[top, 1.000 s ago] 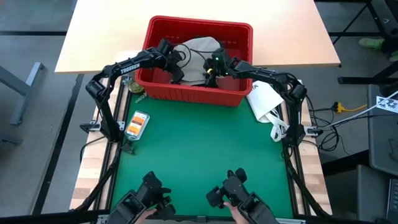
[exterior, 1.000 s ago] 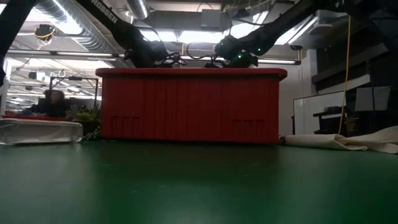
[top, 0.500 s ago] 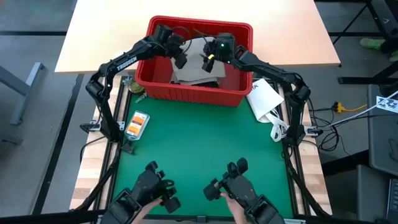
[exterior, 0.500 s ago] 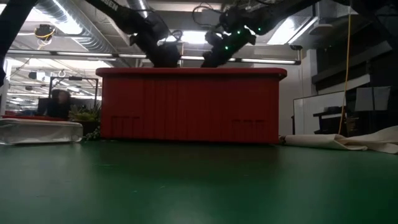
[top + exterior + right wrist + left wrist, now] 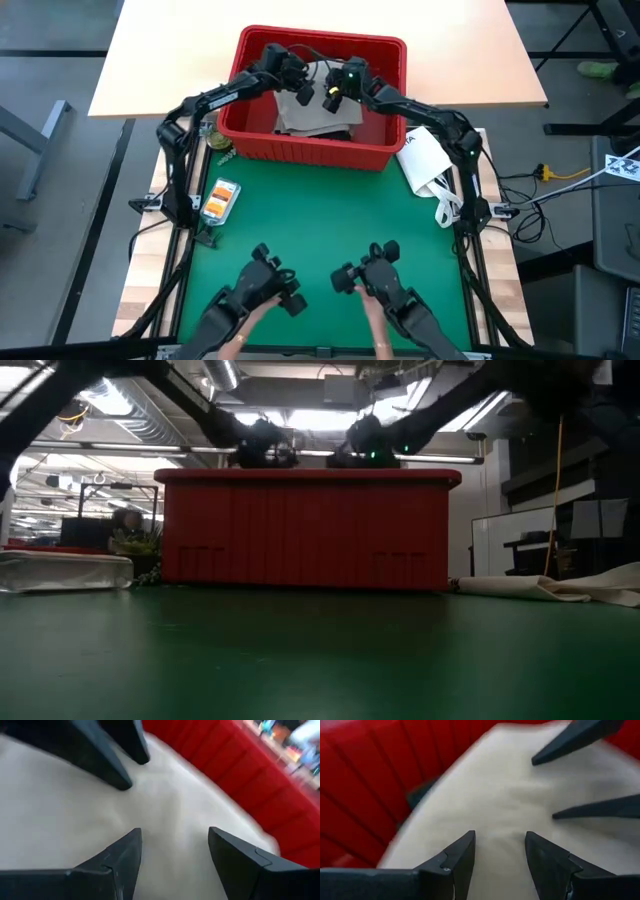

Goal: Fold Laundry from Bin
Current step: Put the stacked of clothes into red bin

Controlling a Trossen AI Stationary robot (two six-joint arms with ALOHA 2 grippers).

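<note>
The red bin stands at the green mat's far edge. In it lies a tan garment, on top of a dark piece of laundry, filling both wrist views. My left gripper and my right gripper hang just above it, facing each other, both open with nothing between their fingers. Each wrist view shows the other arm's fingers a little farther off. From table height both grippers show just over the bin's rim.
A white packet lies right of the bin, and a small orange pack lies on the mat's left edge. At the near edge a person's hands work two control handles. The green mat stretches between them and the bin.
Both grippers have come up a little off the garment and gone toward the bin's far wall, tipping from steeply down to more nearly level. My left gripper has also gone right, closer to my right one. Both have stayed open. The tan garment still lies in the bin.
</note>
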